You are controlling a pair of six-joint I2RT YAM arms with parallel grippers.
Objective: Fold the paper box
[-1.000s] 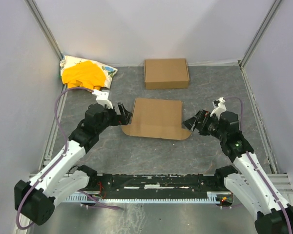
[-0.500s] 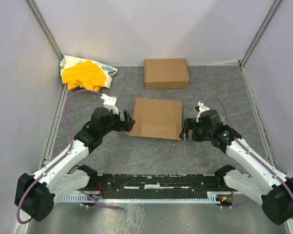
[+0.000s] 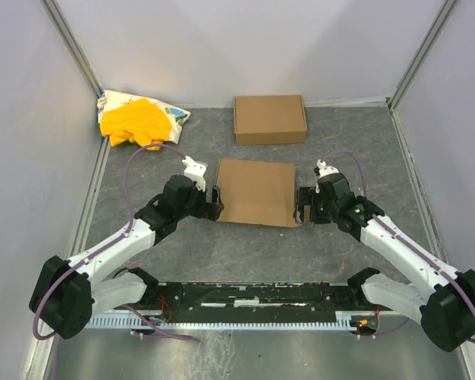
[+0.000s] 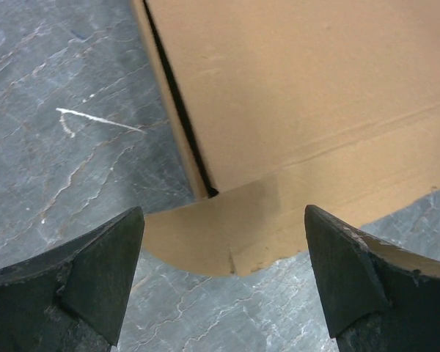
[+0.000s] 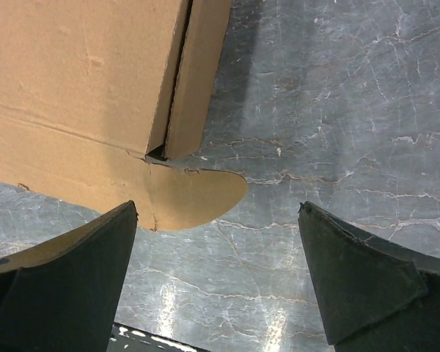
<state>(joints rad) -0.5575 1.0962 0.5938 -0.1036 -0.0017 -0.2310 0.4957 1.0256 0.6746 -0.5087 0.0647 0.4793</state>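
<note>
The paper box [image 3: 256,191] lies flat and closed on the grey table as a brown cardboard carton, with a front flap sticking out along its near edge. My left gripper [image 3: 214,202] stands open at the box's near left corner. In the left wrist view the flap's rounded tab [image 4: 205,238] lies between the open fingers [image 4: 103,271], below the box [image 4: 301,88]. My right gripper [image 3: 303,204] stands open at the near right corner. Its wrist view shows the other rounded tab [image 5: 194,198] reaching between the open fingers, with bare table below it.
A second, neat brown carton [image 3: 270,119] sits at the back by the wall. A yellow cloth bundle [image 3: 134,120] lies in the back left corner. Pale walls close the table on three sides, and a metal rail [image 3: 245,297] runs along the near edge.
Both arms have come down at the box's near corners, the left gripper on the left and the right gripper on the right. Both stayed open. The box has not moved.
</note>
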